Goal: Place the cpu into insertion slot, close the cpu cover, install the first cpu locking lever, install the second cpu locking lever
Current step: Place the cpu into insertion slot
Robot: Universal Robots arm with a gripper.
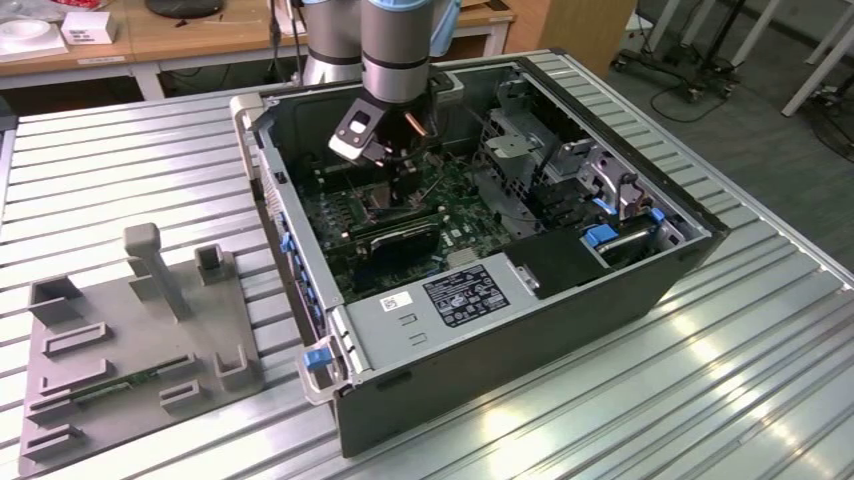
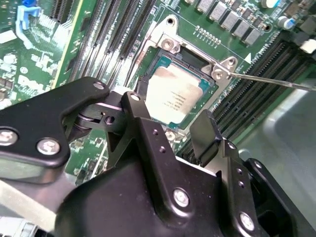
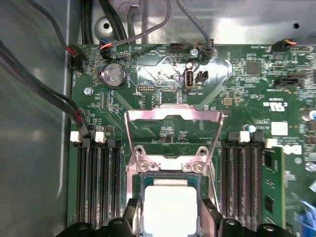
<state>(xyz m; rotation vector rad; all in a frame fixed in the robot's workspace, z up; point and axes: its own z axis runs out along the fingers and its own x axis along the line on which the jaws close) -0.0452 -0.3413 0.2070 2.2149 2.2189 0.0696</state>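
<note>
The cpu [image 2: 175,96], a pale square chip, lies flat in the insertion slot [image 2: 173,58] on the green board; I see it too in the first wrist view [image 3: 168,210]. My gripper [image 2: 170,116] hangs just above it, open, one black finger [image 2: 134,101] on each side of the chip and nothing held. The cpu cover [image 3: 173,114], a silvery frame, is swung back off the slot and stands tilted up. A thin metal locking lever [image 2: 269,80] sticks out beside the slot. In the exterior view the gripper [image 1: 391,178] reaches down into the open computer case [image 1: 534,330].
Long black memory slots [image 3: 96,182] flank the slot on both sides. Cables [image 3: 54,94] run along the case wall. A drive cage with blue clips [image 1: 601,215] fills the case toward the exterior view's right. A grey fixture block [image 1: 134,340] stands on the ribbed table [image 1: 747,380].
</note>
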